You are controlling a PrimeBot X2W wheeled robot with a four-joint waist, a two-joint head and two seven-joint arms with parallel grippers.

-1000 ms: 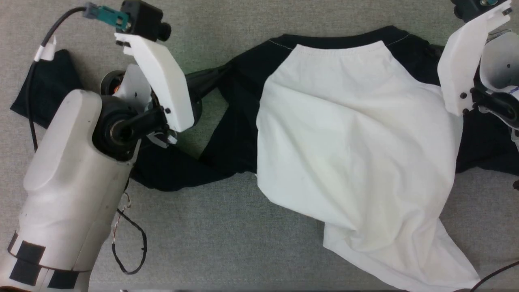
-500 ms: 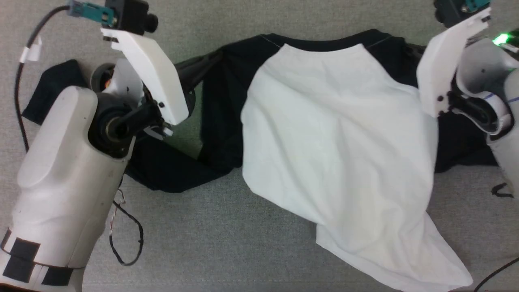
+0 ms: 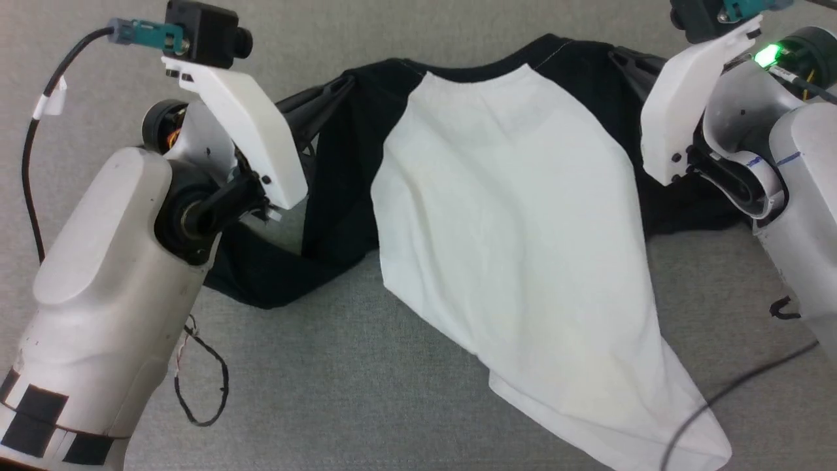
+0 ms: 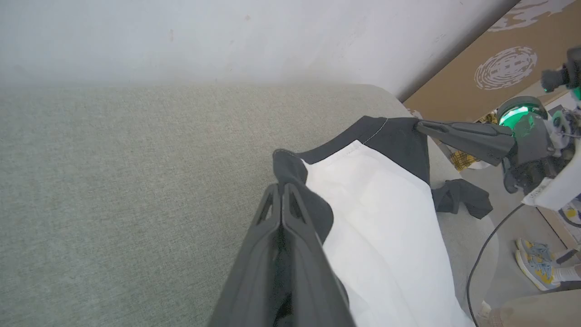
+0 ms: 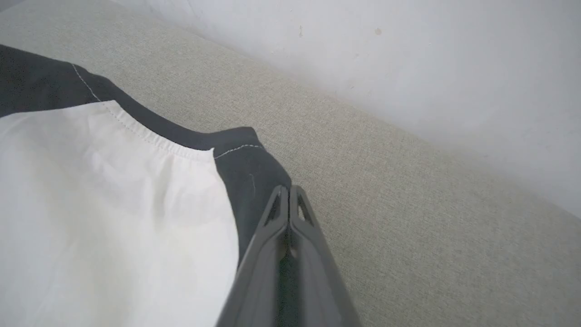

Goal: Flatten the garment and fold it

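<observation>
The garment (image 3: 510,216) has a white body with black shoulders and sleeves, and it hangs between my two grippers over a grey fabric surface (image 3: 366,379). The left gripper (image 3: 346,85) is shut on the black left shoulder, which bunches over its tips in the left wrist view (image 4: 282,188). The right gripper (image 3: 616,55) is shut on the black right shoulder beside the collar seam (image 5: 288,188); it also reaches in from the right in the left wrist view (image 4: 420,125). One black sleeve (image 3: 261,275) trails under my left arm. The white hem (image 3: 621,425) lies on the surface at the lower right.
A pale wall (image 4: 227,36) stands behind the grey surface. Beyond the surface's end are a cardboard panel (image 4: 490,68) and a person's shoes (image 4: 535,268) on the floor. Loose black cables lie at the lower left (image 3: 203,373) and lower right (image 3: 719,399).
Both grippers have raised the shoulders, and the right one has come in toward the left. The white body now hangs narrower, and its hem has dragged left.
</observation>
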